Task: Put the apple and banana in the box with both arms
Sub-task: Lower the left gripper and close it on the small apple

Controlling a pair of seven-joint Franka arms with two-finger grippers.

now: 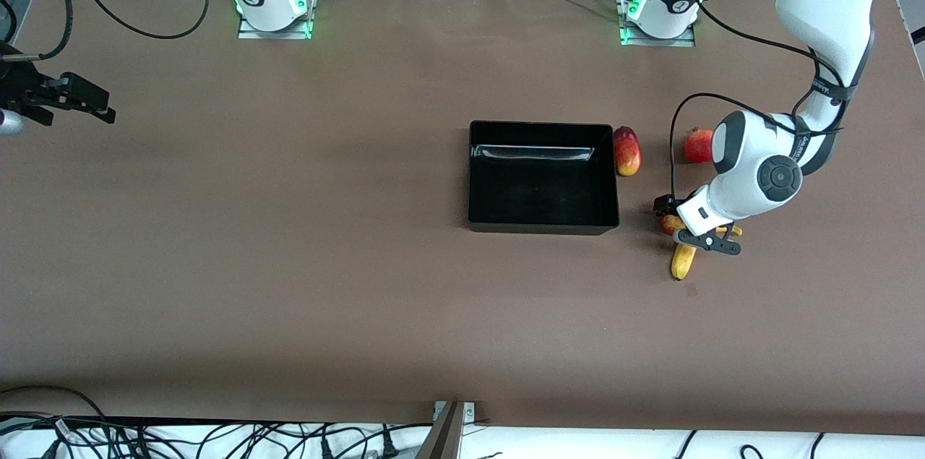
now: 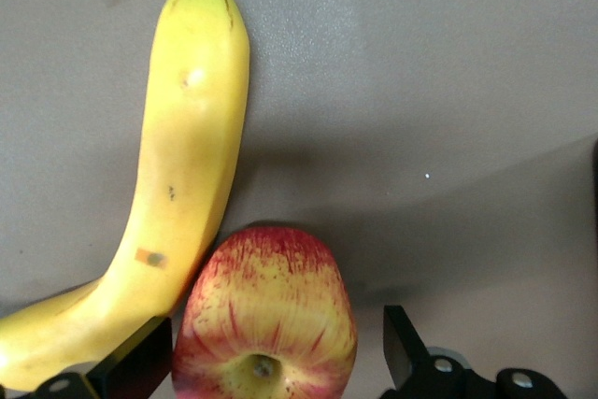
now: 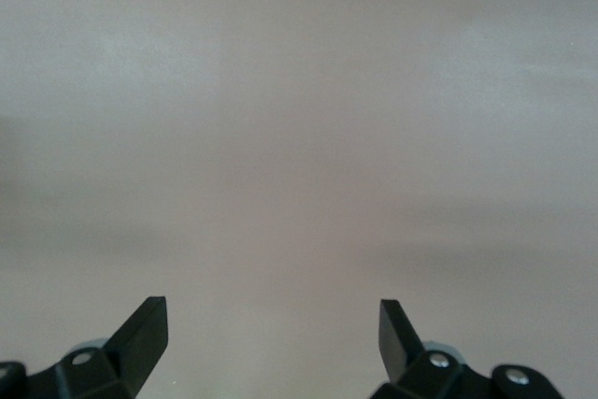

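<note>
The apple (image 1: 671, 223) (image 2: 266, 320), red with yellow streaks, lies on the table between the box (image 1: 469, 177) and the left arm's end, touching the banana (image 1: 683, 261) (image 2: 182, 175). The banana is the nearer of the two to the front camera. My left gripper (image 1: 686, 225) (image 2: 273, 329) is low over the apple and open. One finger stands on each side of the fruit, one of them tight in the gap by the banana. The black box is open-topped with nothing in it. My right gripper (image 1: 101, 103) (image 3: 271, 320) waits open over bare table at the right arm's end.
A red-yellow mango (image 1: 627, 152) lies against the box's wall on the left arm's side. A red pomegranate (image 1: 698, 145) sits a little farther toward the left arm's end, partly hidden by the left arm's wrist. Cables hang along the table's near edge.
</note>
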